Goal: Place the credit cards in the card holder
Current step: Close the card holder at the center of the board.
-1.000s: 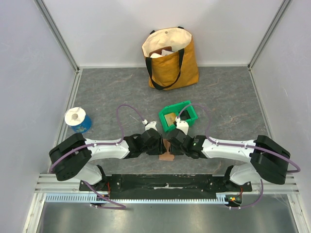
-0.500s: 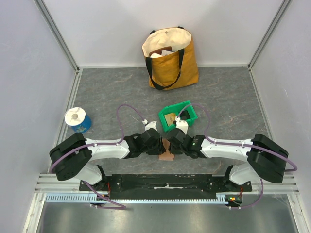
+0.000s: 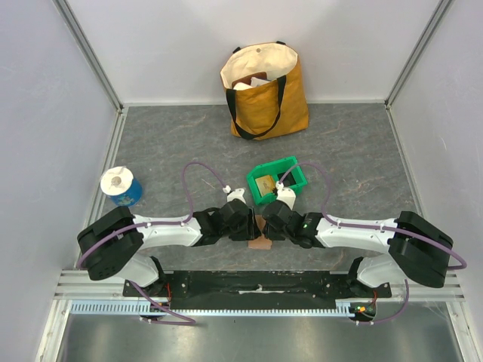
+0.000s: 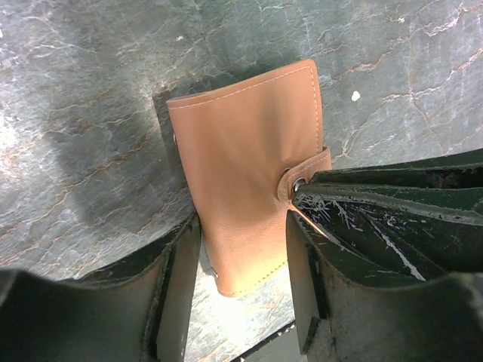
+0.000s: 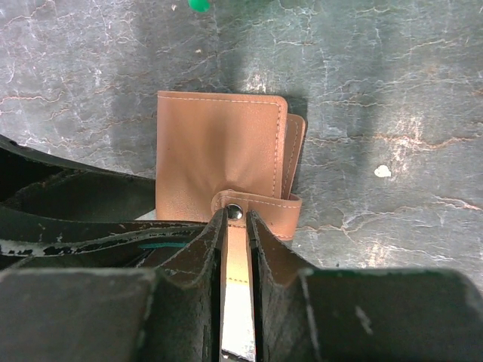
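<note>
Top view: found wallet (image 3: pixel 261 242) flat on surface (image 3: pixel 362 151) near the front edge, between left hand (image 3: pixel 247 226) and right hand (image 3: pixel 270 225), both meeting over it. Noted green bin (image 3: pixel 276 179) just behind, tote (image 3: pixel 264 98) at the back wall, blue roll (image 3: pixel 121 186) off to the left.

Left wrist view: found wallet folded shut, tab (image 4: pixel 309 170) across its face. Noted left fingers (image 4: pixel 177 286) apart, one at the left long edge, the other over the face near the stud; cannot tell if gripping or only touching.

Right wrist view: noted right fingers (image 5: pixel 200 253) almost together, tips nipping the tab at its stud.
</note>
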Tool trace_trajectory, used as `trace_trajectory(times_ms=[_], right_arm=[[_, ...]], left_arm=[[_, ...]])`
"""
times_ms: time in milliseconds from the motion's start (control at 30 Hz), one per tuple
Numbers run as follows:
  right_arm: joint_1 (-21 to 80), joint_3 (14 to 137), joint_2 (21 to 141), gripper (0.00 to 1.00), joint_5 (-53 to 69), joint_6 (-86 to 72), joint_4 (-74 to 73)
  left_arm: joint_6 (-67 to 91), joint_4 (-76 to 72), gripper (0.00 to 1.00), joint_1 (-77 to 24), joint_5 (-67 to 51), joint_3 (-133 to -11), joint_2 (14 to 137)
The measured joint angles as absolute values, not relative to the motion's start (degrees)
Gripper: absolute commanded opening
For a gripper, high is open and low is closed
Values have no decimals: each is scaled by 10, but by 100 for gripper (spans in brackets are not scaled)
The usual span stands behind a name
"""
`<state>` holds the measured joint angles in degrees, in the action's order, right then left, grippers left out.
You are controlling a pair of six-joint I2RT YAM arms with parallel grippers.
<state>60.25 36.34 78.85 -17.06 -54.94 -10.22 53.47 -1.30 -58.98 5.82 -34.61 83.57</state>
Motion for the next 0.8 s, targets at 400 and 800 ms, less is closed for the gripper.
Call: trace_trajectory(times_ms=[400, 800], right_arm=[[602, 363, 788, 25, -171, -551, -101], [602, 363, 783, 26, -180, -551, -102]], left_arm=[[526, 29, 60, -582, 69, -358, 827], [526, 10, 51, -575, 69, -376, 859]])
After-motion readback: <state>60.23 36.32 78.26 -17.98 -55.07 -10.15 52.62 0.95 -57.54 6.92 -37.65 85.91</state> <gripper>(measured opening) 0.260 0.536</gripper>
